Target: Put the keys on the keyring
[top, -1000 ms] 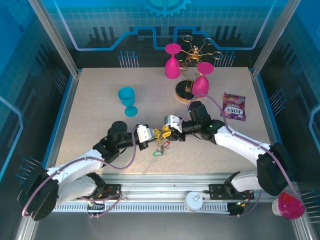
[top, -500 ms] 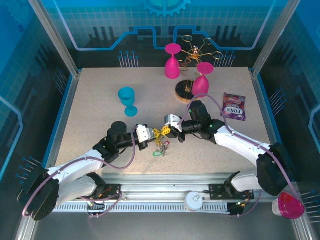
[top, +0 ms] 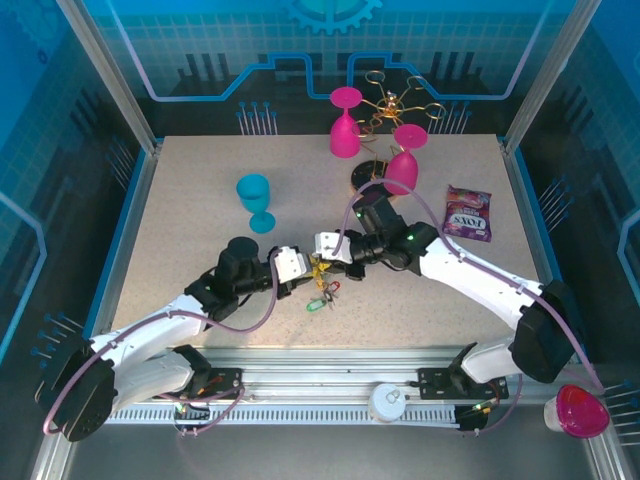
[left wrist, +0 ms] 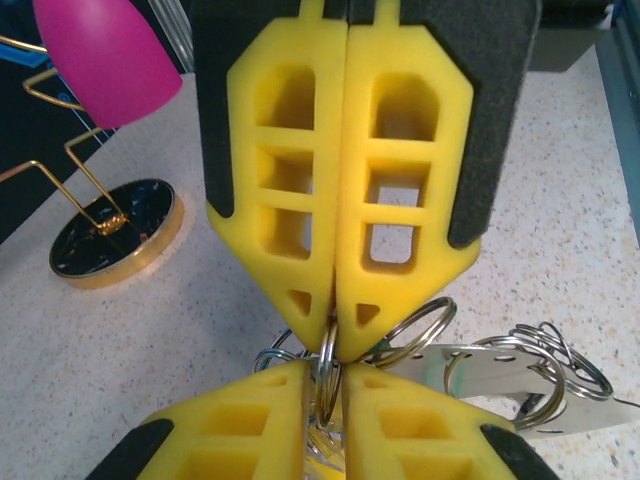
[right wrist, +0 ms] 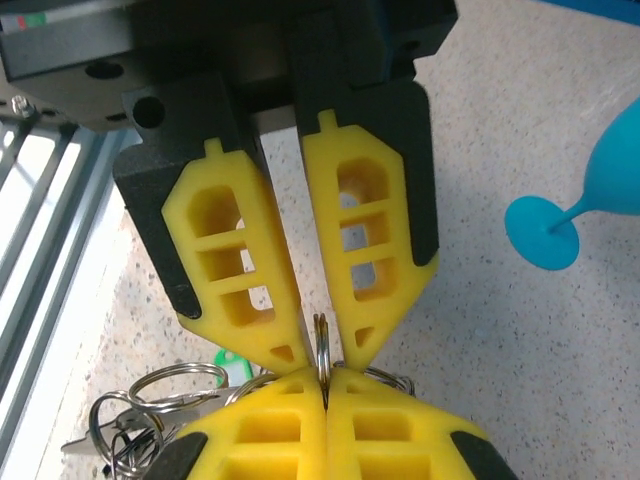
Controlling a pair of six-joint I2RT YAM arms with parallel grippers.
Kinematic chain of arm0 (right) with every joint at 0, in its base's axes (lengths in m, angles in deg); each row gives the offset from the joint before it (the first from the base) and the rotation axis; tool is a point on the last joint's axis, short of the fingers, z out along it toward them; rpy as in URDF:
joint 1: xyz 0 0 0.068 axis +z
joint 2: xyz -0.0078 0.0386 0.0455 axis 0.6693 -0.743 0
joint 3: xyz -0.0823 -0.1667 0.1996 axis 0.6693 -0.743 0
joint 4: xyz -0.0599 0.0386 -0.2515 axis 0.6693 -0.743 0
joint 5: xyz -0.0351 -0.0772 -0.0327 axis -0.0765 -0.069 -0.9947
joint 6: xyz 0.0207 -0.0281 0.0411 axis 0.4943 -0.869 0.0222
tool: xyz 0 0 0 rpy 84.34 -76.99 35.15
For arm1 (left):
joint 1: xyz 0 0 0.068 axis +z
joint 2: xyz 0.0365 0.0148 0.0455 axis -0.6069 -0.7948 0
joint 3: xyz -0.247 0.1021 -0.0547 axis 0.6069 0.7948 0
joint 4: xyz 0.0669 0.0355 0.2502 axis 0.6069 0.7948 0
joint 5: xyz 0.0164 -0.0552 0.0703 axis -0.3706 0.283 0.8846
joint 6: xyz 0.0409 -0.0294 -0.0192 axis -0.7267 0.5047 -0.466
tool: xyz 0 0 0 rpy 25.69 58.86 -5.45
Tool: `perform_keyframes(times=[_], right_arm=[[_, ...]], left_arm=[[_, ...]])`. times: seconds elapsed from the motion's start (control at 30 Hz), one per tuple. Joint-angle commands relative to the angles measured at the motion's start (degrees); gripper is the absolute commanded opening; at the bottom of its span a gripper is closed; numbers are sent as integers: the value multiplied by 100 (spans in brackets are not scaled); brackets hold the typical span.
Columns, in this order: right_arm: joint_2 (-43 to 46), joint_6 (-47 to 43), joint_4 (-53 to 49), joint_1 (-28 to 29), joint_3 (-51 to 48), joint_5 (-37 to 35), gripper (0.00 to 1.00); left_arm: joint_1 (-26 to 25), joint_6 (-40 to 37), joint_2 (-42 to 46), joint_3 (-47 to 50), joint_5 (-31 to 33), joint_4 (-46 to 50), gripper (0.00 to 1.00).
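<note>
Right gripper (top: 322, 256) has swung in closer, meeting the left gripper (top: 300, 272) tip to tip; right clenched on the keyring (right wrist: 322, 345), left slightly open, keys (left wrist: 520, 375) dangling beneath (over the table centre). Hold steady, rotate gently.

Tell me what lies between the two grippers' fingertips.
The keyring, seen edge-on, stands between the left gripper and right gripper, fingertip to fingertip, in both wrist views; the keys hang beside.

speckled table (top: 180, 250) carries a blue goblet (top: 255, 201), candy packet (top: 467, 213), stand base (top: 368, 181).
</note>
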State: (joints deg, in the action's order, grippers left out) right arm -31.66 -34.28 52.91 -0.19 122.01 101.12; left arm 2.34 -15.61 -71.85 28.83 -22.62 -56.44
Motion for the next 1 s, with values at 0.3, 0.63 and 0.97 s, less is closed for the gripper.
perform_keyframes(times=[0.3, 0.63, 0.97], right_arm=[[-132, -236, -397, 311, 362, -109, 0], [669, 1048, 1585, -645, -1019, 1496, 25], [514, 1131, 1781, -693, -1084, 1817, 28]], left_arm=[[11, -49, 13, -236, -287, -193, 0], [15, 84, 268, 255, -511, -1076, 0], [18, 215, 216, 239, -655, -1147, 0]])
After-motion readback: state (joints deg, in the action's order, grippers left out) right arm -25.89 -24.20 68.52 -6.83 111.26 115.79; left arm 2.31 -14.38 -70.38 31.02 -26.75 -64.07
